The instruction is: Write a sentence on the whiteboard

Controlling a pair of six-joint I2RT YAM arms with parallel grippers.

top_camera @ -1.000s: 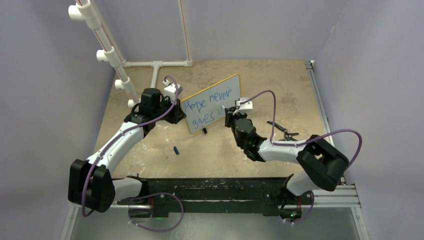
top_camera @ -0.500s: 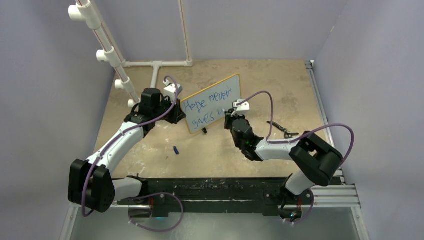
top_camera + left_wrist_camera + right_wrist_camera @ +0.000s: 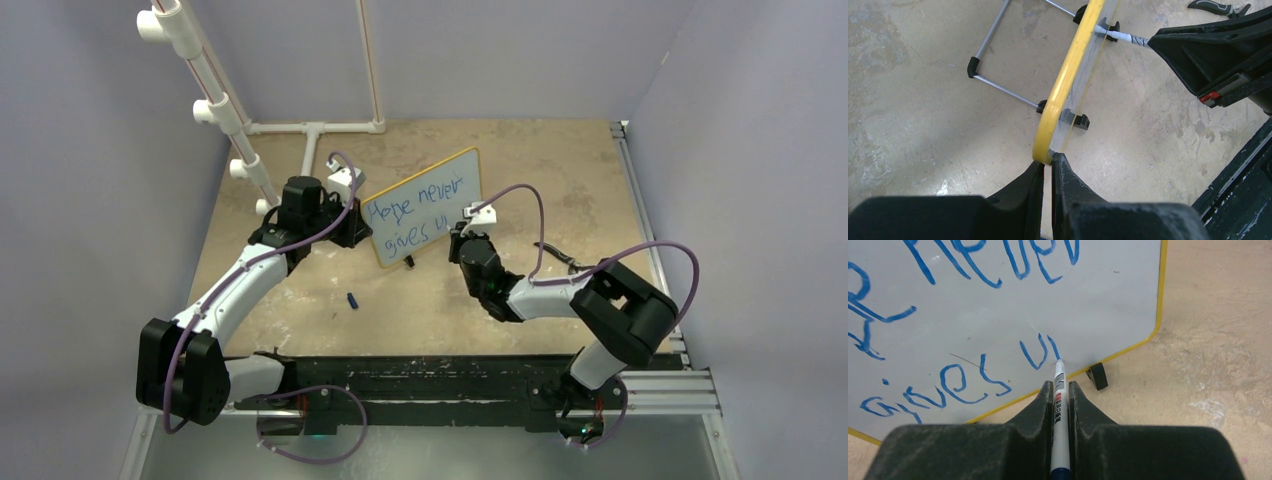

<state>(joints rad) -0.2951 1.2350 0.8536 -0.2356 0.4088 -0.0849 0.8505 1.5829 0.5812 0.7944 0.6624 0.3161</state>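
The whiteboard (image 3: 455,180) stands tilted mid-table, white with a thin yellow frame (image 3: 1162,285) and black feet (image 3: 1097,376). The sentence (image 3: 415,212) in blue reads "Hope never" above "gives u" plus a fresh downstroke (image 3: 1053,347). My left gripper (image 3: 1047,162) is shut on the board's yellow edge (image 3: 1068,80) at its left corner. My right gripper (image 3: 1060,385) is shut on a white marker (image 3: 1059,405), whose tip touches the board at the foot of that stroke, just right of the "u". The right gripper (image 3: 462,232) sits at the board's lower right.
A blue marker cap (image 3: 352,299) lies on the table in front of the board. Black pliers (image 3: 560,258) lie behind the right arm. White PVC pipes (image 3: 315,130) stand at the back left. A black rail (image 3: 430,375) runs along the near edge.
My right gripper has shifted down along the board's lower right, and a new blue stroke has appeared after the "u". The left gripper and board have stayed still.
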